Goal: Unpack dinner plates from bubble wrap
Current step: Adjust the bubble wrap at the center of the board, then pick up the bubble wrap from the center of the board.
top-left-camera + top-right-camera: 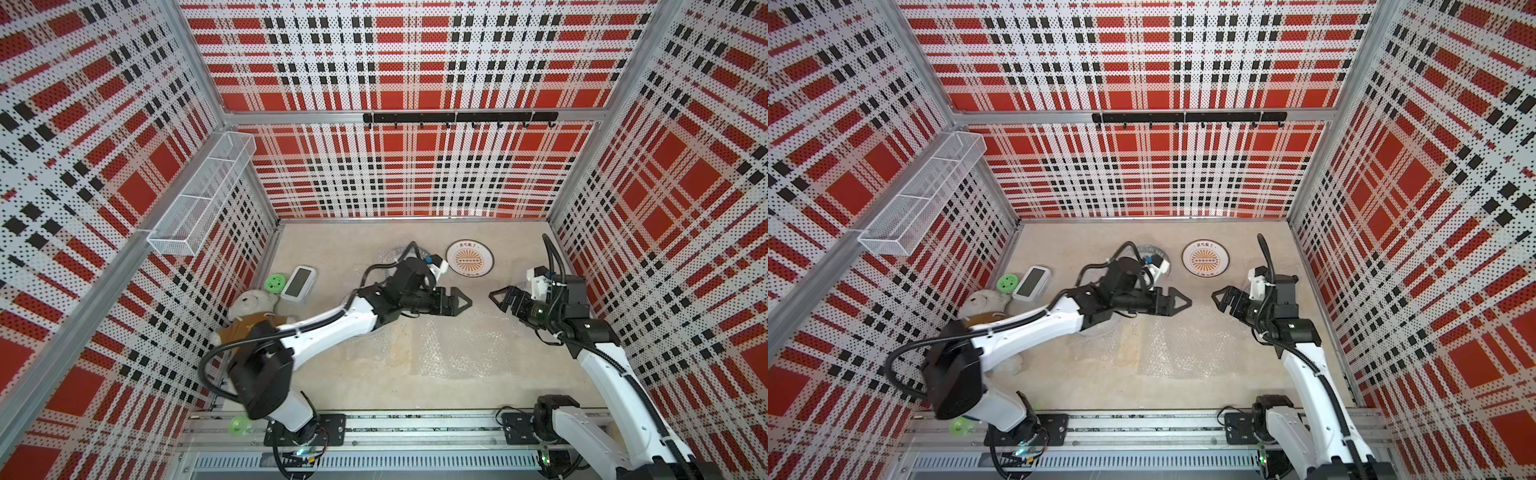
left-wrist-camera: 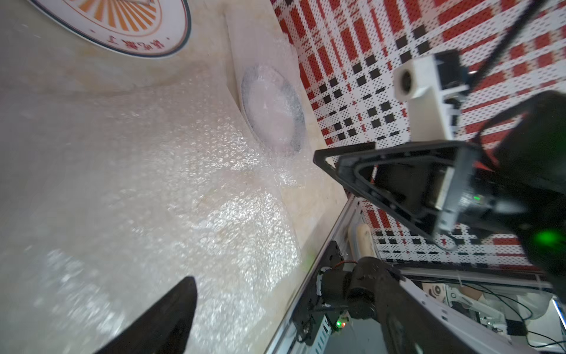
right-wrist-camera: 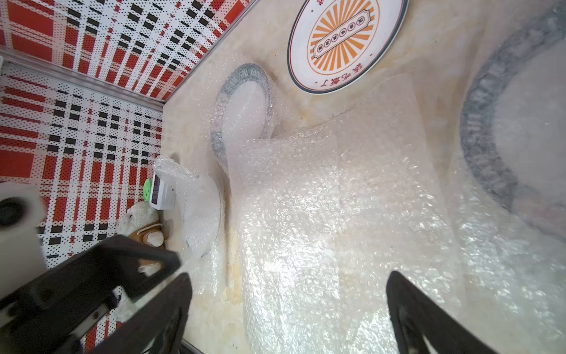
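Being held open and empty over the desk (image 1: 332, 386) are the left gripper (image 1: 463, 301) and right gripper (image 1: 498, 297); bubble wrap (image 1: 440, 349) is lying at 6 o'clock, a bare plate (image 1: 470, 258) at 12.

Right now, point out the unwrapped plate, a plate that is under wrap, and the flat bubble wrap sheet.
unwrapped plate (image 1: 470, 258): in a top view, on its orange sunburst centre.
wrapped plate (image 3: 245, 107): right wrist view, on its pale middle under the film.
bubble wrap sheet (image 3: 321, 214): right wrist view, on the middle of the flat sheet.
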You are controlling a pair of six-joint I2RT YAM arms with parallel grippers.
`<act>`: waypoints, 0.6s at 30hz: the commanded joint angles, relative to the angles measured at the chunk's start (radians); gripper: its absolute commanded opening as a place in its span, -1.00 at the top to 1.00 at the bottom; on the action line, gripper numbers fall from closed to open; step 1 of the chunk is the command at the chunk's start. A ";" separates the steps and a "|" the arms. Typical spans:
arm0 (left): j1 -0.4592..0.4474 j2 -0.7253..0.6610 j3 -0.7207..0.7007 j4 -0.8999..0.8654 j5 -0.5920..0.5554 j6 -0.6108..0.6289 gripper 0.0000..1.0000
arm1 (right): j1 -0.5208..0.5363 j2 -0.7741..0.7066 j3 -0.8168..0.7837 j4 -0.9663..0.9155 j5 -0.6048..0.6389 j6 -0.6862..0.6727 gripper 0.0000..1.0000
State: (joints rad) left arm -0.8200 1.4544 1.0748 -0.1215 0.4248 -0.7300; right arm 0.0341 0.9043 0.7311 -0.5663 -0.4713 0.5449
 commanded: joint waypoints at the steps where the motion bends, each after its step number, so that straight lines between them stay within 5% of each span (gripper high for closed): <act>1: 0.075 -0.157 -0.132 -0.108 -0.075 -0.003 -0.99 | 0.026 0.021 -0.038 0.105 -0.025 0.029 -1.00; 6: 0.243 -0.370 -0.223 -0.381 -0.221 0.067 -0.99 | 0.164 0.115 -0.071 0.216 0.018 0.070 -1.00; 9: 0.404 -0.447 -0.290 -0.449 -0.211 0.062 -0.99 | 0.238 0.182 -0.088 0.306 0.017 0.102 -0.99; 14: 0.692 -0.507 -0.481 -0.322 -0.059 -0.006 -0.99 | 0.359 0.272 -0.095 0.430 0.024 0.149 -1.00; 18: 0.801 -0.437 -0.576 -0.193 -0.009 -0.046 -1.00 | 0.412 0.340 -0.118 0.534 0.010 0.187 -1.00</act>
State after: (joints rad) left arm -0.0650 0.9810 0.5301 -0.4061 0.3477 -0.7380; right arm 0.4202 1.2140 0.6369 -0.1814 -0.4614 0.6830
